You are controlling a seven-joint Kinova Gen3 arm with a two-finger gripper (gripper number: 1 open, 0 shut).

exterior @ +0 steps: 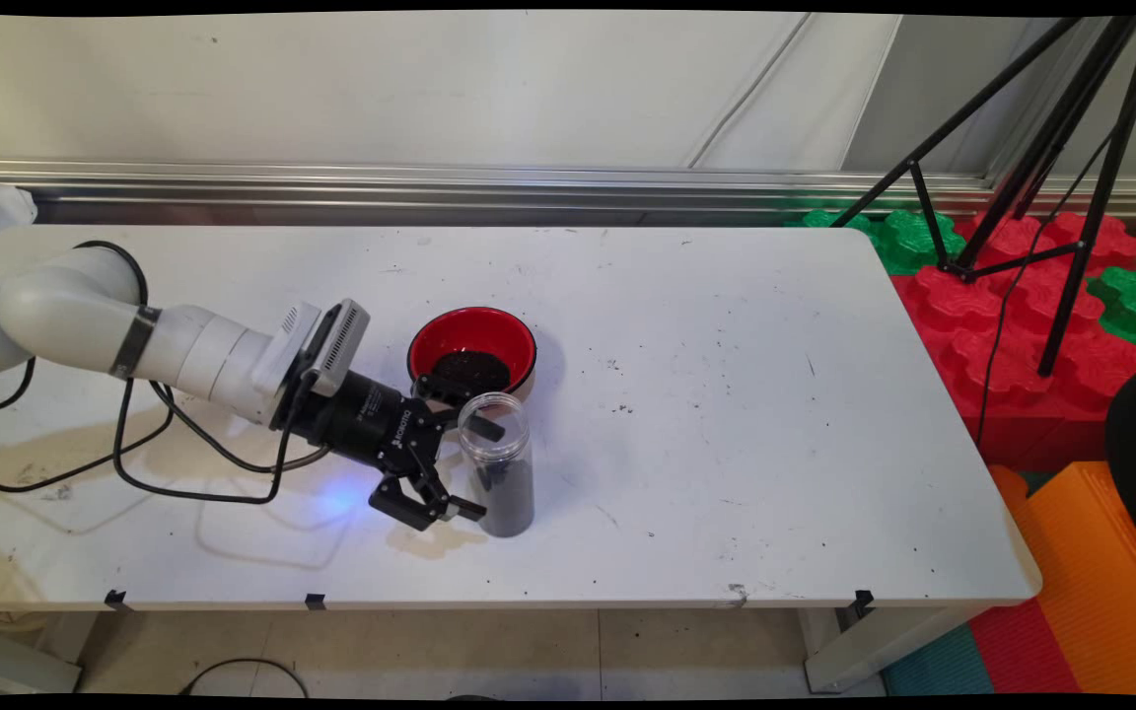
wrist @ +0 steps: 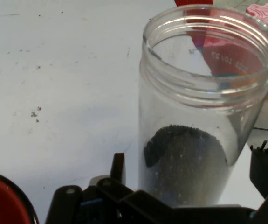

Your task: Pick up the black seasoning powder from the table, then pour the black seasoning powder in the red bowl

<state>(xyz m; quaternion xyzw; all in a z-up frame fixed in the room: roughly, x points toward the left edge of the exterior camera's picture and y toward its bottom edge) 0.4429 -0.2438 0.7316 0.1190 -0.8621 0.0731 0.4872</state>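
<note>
1. Black two-finger gripper (exterior: 474,468) low over the white table (exterior: 726,394), reaching in from the left, tilted roughly sideways.
2. Jaws spread wide, one finger on either side of a clear plastic jar (exterior: 497,463); in the main view the far finger shows behind the jar's upper wall and the near finger sits at the jar's base. Cannot tell whether the pads touch the wall; no visible squeeze.
3. Jar stands upright, lid off, open mouth up, on the table's near-centre part, just in front of a bowl.
4. Jar's lower half is filled with dark granular stuff (wrist: 185,158); upper half see-through. Threaded rim (wrist: 208,56) is clear in the hand view.
5. Red bowl (exterior: 472,345) with black rim sits just behind the jar, slightly left; dark granules lie in its bottom. Bowl and jar very close, contact unclear.
6. Hand view: bowl edge at bottom left corner, jar fills the right half, finger linkage along the bottom.
7. Small dark specks scattered on the tabletop right of the bowl.
8. Black tripod legs (exterior: 1022,148) and red and green foam blocks (exterior: 1012,306) off the table's right end.
</note>
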